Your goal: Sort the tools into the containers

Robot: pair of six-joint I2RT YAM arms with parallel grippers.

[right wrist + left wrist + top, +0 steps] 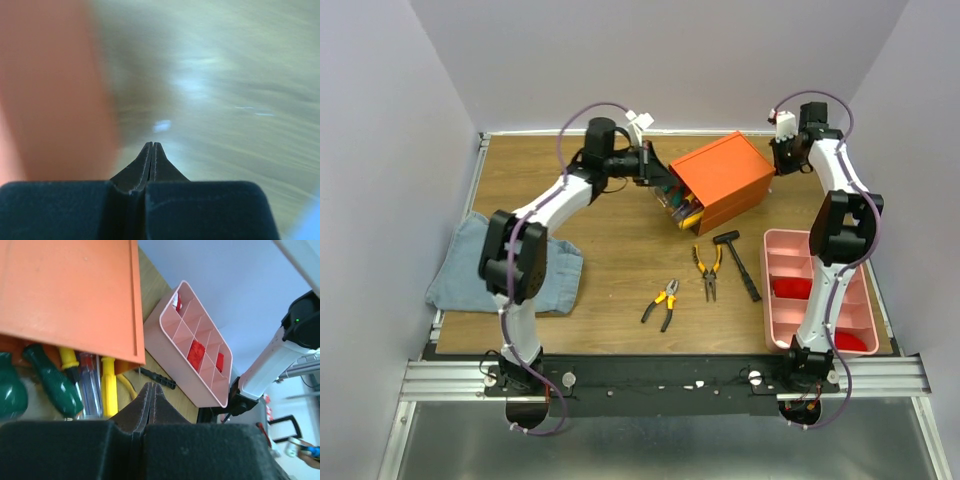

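Observation:
The orange cabinet (722, 178) lies skewed at the table's back middle. Its lower-left drawer (680, 212) stands open with several screwdrivers in it. In the left wrist view I see green (52, 385), clear red-blue (89, 385) and yellow (108, 392) handles under the cabinet's orange side (70, 295). My left gripper (655, 168) is shut and empty just left of the cabinet; its tips (151, 386) touch. My right gripper (781, 158) is shut and empty at the cabinet's right back corner (50, 100); that view is blurred. Two yellow-and-black pliers (663, 302) (708, 270) and a black hammer (739, 262) lie on the table in front.
A pink divided tray (782, 285) with red parts stands at the right front; it also shows in the left wrist view (165, 345). A blue cloth (480, 265) lies at the left under my left arm. White walls close the back and sides.

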